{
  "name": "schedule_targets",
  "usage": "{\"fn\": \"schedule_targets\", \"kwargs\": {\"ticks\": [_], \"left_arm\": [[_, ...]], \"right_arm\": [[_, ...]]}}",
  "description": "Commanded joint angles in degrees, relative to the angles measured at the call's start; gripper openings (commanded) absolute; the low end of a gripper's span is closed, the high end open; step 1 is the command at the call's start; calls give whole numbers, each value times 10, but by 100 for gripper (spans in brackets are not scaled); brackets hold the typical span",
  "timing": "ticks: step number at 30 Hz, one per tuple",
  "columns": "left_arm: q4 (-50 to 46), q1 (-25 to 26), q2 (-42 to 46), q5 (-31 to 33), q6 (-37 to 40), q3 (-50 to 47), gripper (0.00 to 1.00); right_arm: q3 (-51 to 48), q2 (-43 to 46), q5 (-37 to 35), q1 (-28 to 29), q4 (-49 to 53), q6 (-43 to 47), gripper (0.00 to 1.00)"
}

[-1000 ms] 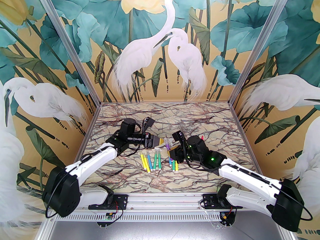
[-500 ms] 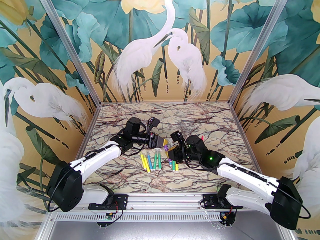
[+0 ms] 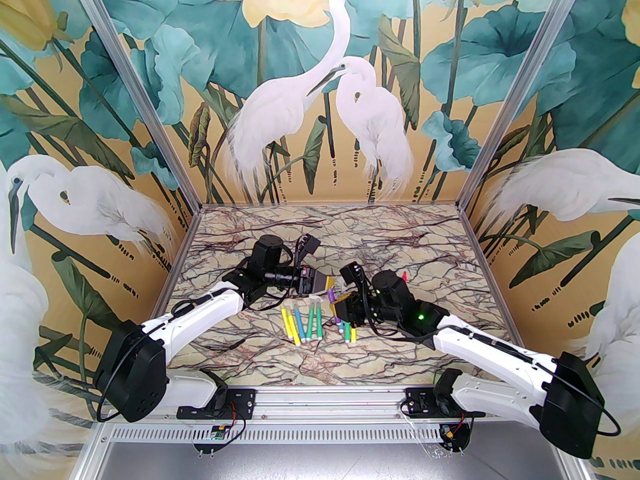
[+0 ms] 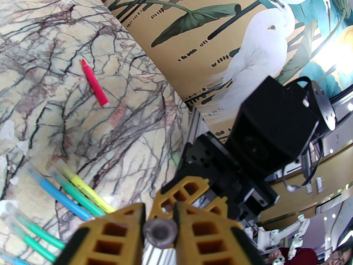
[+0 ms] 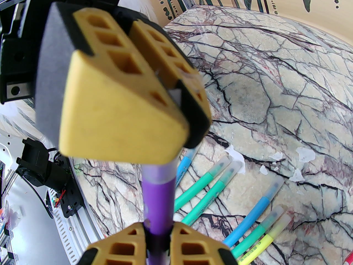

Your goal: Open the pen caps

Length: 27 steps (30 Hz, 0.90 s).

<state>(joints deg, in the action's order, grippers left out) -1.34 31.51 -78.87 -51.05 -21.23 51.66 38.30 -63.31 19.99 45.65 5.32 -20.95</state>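
Between the two arms a purple pen (image 3: 331, 295) hangs above the marble table. My right gripper (image 5: 158, 244) is shut on its purple body (image 5: 159, 200). My left gripper (image 3: 327, 288) faces it and is shut on the see-through pen cap (image 5: 160, 170). In the left wrist view that cap (image 4: 160, 232) shows end-on, pinched between the yellow fingers (image 4: 121, 230). Several capped pens (image 3: 302, 323) in yellow, blue and green lie side by side on the table. More of them (image 3: 347, 332) lie partly under my right gripper (image 3: 341, 302).
A pink pen (image 4: 95, 84) with no cap lies alone behind the right arm (image 3: 395, 293), toward the right wall. Small white scraps (image 5: 303, 154) are scattered on the marble table (image 3: 400, 238). Painted walls close in three sides.
My left gripper has moved right onto the purple pen's cap end and closed on it. The right gripper, still holding the pen, shifted slightly left to meet it.
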Motion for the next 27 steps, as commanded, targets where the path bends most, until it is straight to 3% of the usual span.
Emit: {"fn": "schedule_targets", "kwargs": {"ticks": [1,8,12,19,27], "left_arm": [[13,5,-1,-10,-4,7,12],[13,5,2,-1,-11,7,7],[19,5,2,-1,-24,11,6],[55,5,2,-6,-54,4,4],[72,5,-4,-5,-65,-2,2]], "right_arm": [[6,8,-3,-1,-14,-1,13],[3,6,-14,-1,-7,-1,37],[1,-2,-11,-1,-18,-4,46],[6,-36,0,-1,-48,-12,47],[12,-54,11,-1,-65,-14,37]]}}
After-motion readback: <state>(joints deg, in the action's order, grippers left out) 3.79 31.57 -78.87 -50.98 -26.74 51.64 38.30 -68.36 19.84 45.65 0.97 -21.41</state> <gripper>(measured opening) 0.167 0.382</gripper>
